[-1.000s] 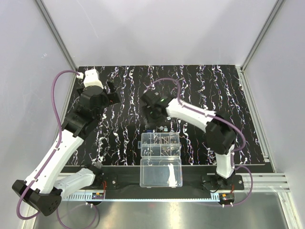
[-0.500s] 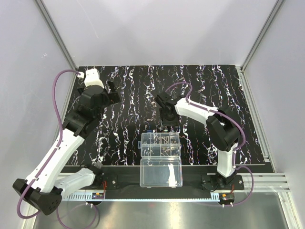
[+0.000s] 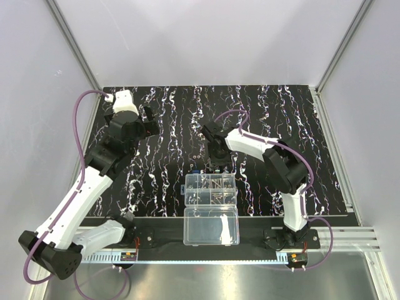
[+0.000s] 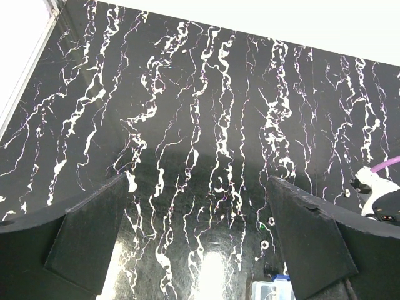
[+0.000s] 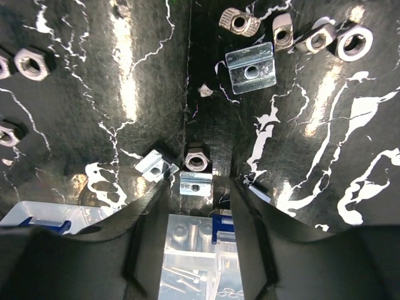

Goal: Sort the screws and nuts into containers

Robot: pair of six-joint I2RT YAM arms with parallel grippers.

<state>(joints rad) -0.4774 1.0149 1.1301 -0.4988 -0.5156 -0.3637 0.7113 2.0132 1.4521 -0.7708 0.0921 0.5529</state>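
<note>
While looking down the right wrist, found right gripper (image 5: 197, 187) released, matte black fingers (image 5: 144, 237) parted, 1 silvery blocky nut (image 5: 196, 159) lying between the tips at centre. Saw more nuts (image 5: 353, 42), hexagonal and blocky, scattered upper right and far left on glossy white-veined mat (image 5: 81, 125). Noted slim screws (image 5: 187, 275) inside clear plastic containers (image 5: 44, 215) at bottom. Found left gripper (image 4: 200, 250) released, empty.
</note>
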